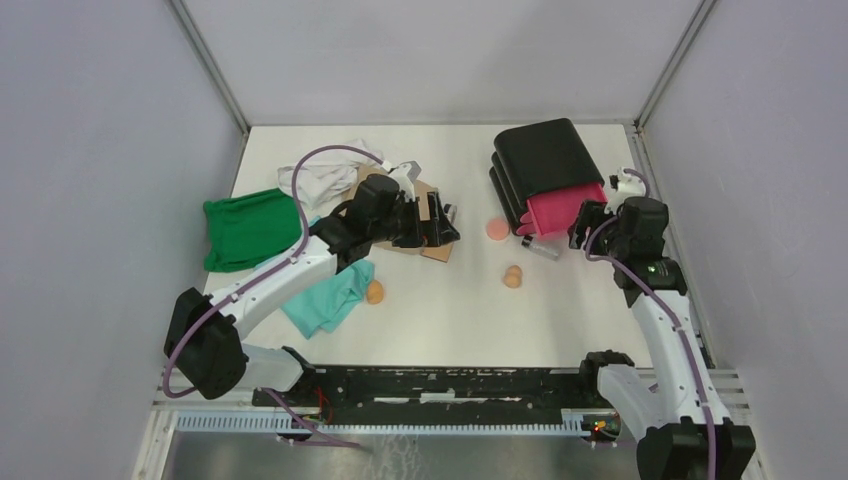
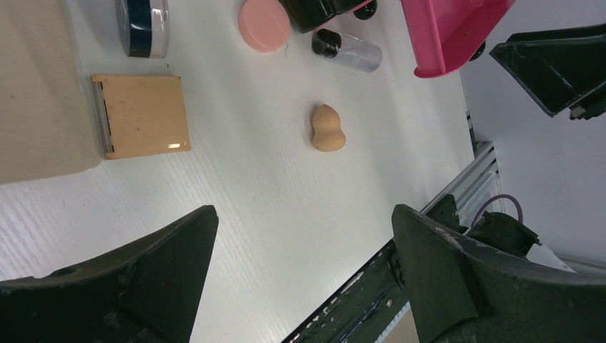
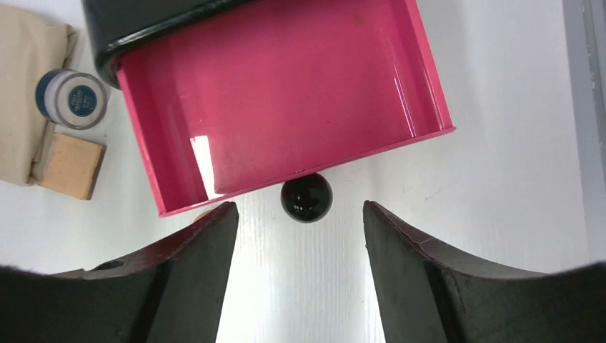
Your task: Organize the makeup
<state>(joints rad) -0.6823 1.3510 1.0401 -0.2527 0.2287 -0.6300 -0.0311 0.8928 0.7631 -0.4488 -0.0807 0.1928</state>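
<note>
Your right claw (image 3: 298,207) sits released just short of the black knob (image 3: 306,198) on the open pink drawer (image 3: 286,93).
Your left claw (image 2: 304,211) gapes wide (nothing in it); puff (image 2: 264,23), sponge (image 2: 327,128), square pad (image 2: 143,116), jar (image 2: 143,27) and vial (image 2: 346,50) lie on the worktop (image 2: 250,164).

The worktop (image 1: 450,330) carries two tan egg-shaped sponges (image 1: 375,291) (image 1: 513,277), one salmon-pink round puff (image 2: 264,23), one tan square pad (image 2: 143,116), one small dark round jar (image 2: 143,27) and one clear black-capped vial (image 2: 350,50). Four cloths lie there: one green cloth (image 1: 250,228), one teal cloth (image 1: 330,297), one white cloth (image 1: 325,175), one tan cloth (image 2: 36,93). There is one black box (image 1: 545,150), with one pink drawer (image 3: 286,93) pulled out.
</note>
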